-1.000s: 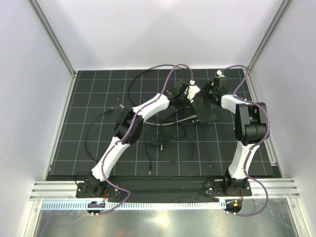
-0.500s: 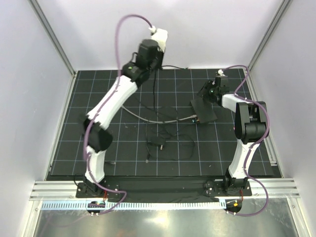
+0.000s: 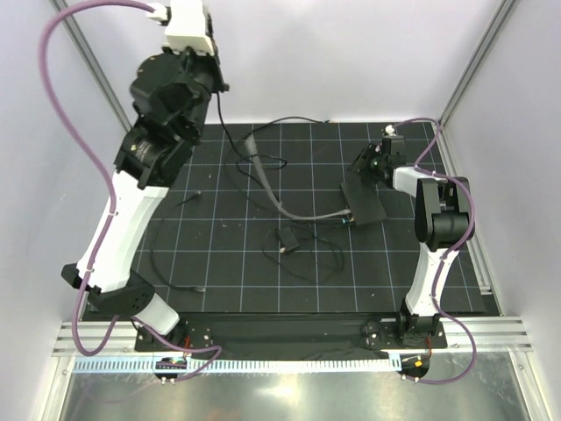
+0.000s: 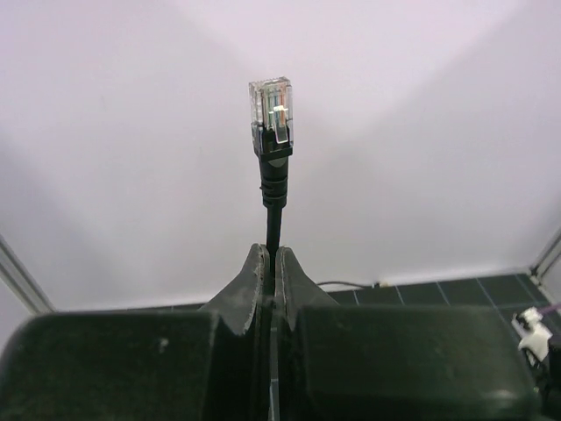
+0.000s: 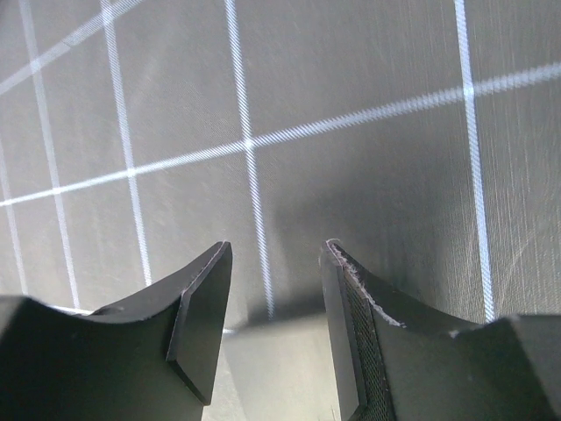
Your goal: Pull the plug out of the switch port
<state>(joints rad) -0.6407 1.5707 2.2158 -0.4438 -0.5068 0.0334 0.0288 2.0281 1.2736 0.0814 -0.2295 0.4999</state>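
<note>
My left gripper [image 4: 271,254] is shut on a thin black cable just below its plug. The clear plug [image 4: 272,110] stands free above the fingertips, against the white back wall. In the top view the left arm [image 3: 166,96] is raised high at the back left, far from the switch. The flat black switch box [image 3: 364,200] lies at the right on the mat. My right gripper [image 3: 375,163] is open at its far end, and the box's flat surface [image 5: 289,368] sits between the fingers. The switch port itself cannot be made out.
A grey cable [image 3: 289,209] runs from the box's left edge across the mat. A small black block [image 3: 286,241] with thin looped wires lies at the middle. More black cable [image 3: 294,120] trails near the back wall. White walls close in the gridded mat.
The left arm has swung up and to the left, away from the switch box, carrying the black cable and its plug. The right arm and the box have stayed put.
</note>
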